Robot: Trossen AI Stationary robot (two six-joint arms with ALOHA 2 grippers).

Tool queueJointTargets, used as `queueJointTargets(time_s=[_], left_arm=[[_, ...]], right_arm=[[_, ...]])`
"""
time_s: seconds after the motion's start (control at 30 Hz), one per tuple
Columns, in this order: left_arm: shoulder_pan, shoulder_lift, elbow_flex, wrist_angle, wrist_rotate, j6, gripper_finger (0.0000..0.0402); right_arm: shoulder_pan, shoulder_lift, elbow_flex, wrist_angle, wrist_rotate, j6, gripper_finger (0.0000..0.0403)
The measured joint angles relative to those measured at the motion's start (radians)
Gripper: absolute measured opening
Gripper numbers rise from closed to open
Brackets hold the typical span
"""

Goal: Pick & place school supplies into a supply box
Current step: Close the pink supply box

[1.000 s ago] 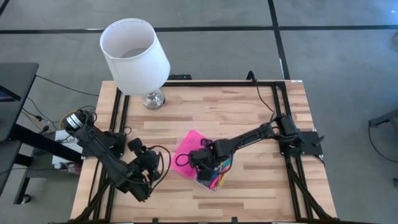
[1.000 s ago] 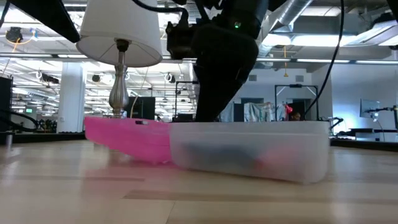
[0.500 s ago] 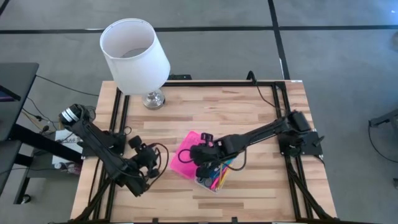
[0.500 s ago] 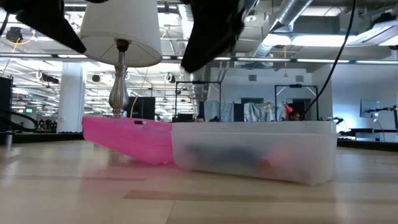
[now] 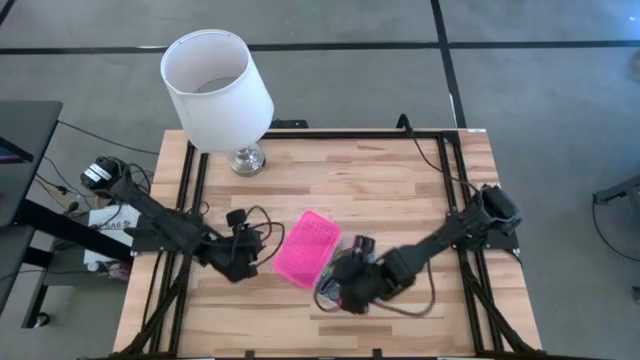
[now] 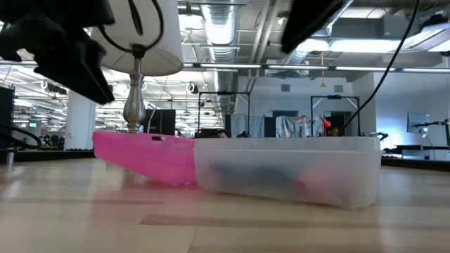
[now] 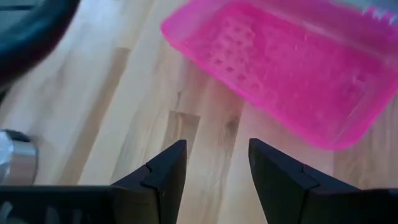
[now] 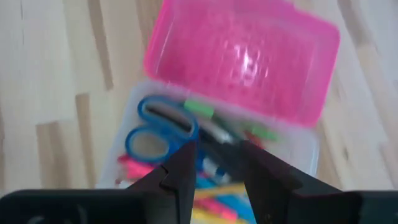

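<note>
Bright pink lid (image 5: 306,248), ribbed in a fine grid, lying open to the right of my left claw (image 7: 212,163). My fingers are dark, nearly black, on both sides. Below my right claw (image 8: 217,163) the box (image 8: 298,158) is clear and frosty, stuffed with colour: blue-handled scissors (image 8: 155,126), green, pink and yellow pens (image 8: 211,202). Pale blond wood table (image 5: 400,190), striped in planks with darker streaks. White lampshade (image 5: 215,88) on a silver base (image 5: 247,159). Black frame rails (image 5: 190,175) along the edges.

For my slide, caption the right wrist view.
Open right gripper above the clear box holding scissors, pink lid open.
</note>
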Motion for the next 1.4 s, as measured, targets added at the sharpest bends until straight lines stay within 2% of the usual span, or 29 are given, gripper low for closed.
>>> queueJointTargets(time_s=[0.23,0.37,0.57,0.83,0.97,1.13,1.4], left_arm=[[0.209,-0.028,-0.063,0.136,0.299,0.330,0.0168],[0.314,-0.028,-0.063,0.189,0.404,0.461,0.0168],[0.415,-0.020,-0.062,0.217,0.558,0.576,0.0168],[0.472,0.028,-0.062,0.234,0.587,0.687,0.0168],[0.483,0.089,-0.062,0.273,0.626,0.733,0.0168],[0.490,0.158,-0.058,0.301,0.628,0.734,0.0168],[0.497,0.181,-0.057,0.328,0.626,0.752,0.0168]], right_arm=[[0.140,0.003,0.000,-0.130,0.103,0.286,0.0118],[0.209,0.003,-0.008,-0.189,0.153,0.443,0.0118],[0.316,0.003,-0.125,-0.143,0.159,0.703,0.0118],[0.405,0.004,-0.297,0.054,0.204,0.786,0.0118],[0.398,0.004,-0.374,0.123,0.204,0.802,0.0118],[0.368,0.004,-0.440,0.210,0.224,0.781,0.0118],[0.321,0.004,-0.544,0.356,0.230,0.712,0.0118]])
